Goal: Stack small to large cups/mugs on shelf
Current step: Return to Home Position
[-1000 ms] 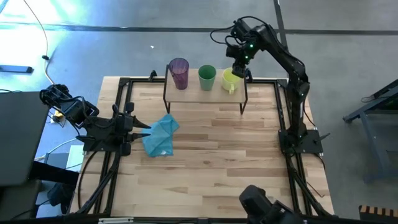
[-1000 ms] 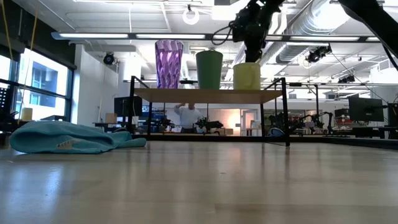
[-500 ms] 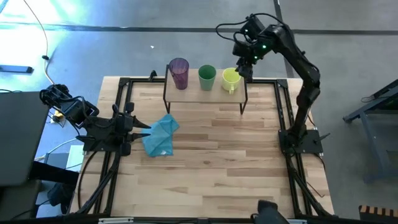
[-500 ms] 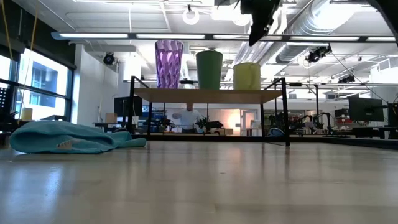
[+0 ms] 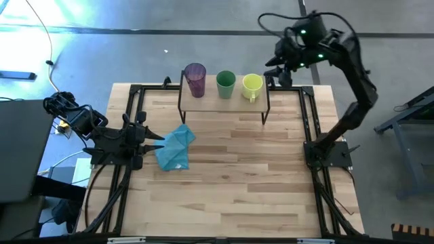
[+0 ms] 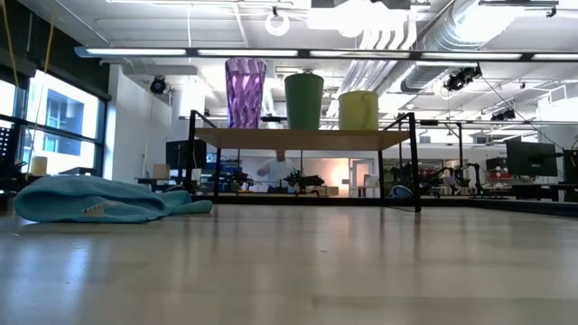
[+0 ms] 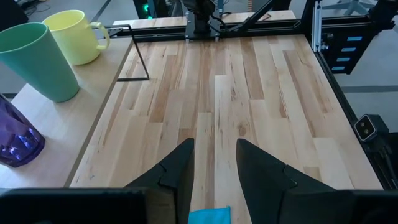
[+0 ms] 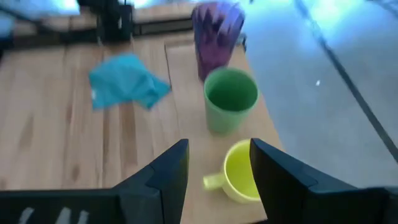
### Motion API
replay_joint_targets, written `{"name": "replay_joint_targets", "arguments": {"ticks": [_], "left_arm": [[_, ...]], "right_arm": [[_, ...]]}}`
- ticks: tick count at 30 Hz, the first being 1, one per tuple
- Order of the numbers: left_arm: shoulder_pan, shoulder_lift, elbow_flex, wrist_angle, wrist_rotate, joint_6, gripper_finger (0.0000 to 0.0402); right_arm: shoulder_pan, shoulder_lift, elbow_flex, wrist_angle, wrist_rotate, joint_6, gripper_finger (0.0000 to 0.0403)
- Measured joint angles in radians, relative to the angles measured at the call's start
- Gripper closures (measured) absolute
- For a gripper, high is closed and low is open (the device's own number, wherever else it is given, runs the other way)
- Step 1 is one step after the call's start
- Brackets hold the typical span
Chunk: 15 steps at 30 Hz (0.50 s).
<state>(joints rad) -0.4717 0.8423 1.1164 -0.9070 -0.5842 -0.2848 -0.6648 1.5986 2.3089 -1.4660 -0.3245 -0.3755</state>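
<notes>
Right claw spread, beyond shelf right edge, apart from mug.

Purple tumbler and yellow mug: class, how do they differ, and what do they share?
The purple tumbler is taller; the yellow mug is shorter. The tumbler is translucent and has no handle; the mug is opaque with a handle. In the high view the tumbler stands left of the green cup, the mug right of it. Both stand upright on the shelf, mouths up.
</notes>
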Motion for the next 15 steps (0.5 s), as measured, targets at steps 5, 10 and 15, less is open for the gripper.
{"name": "replay_joint_targets", "arguments": {"ticks": [5, 10, 15], "left_arm": [[0.000, 0.000, 0.000, 0.020, 0.000, 0.000, 0.0293], [0.000, 0.000, 0.000, 0.041, 0.000, -0.031, 0.0293], [0.000, 0.000, 0.000, 0.029, 0.000, -0.040, 0.0293]], "right_arm": [[0.023, -0.051, 0.000, 0.037, -0.001, 0.123, 0.0240], [0.032, -0.073, 0.000, -0.013, -0.001, 0.249, 0.0240], [0.032, -0.074, -0.004, -0.103, 0.003, 0.316, 0.0240]]}}
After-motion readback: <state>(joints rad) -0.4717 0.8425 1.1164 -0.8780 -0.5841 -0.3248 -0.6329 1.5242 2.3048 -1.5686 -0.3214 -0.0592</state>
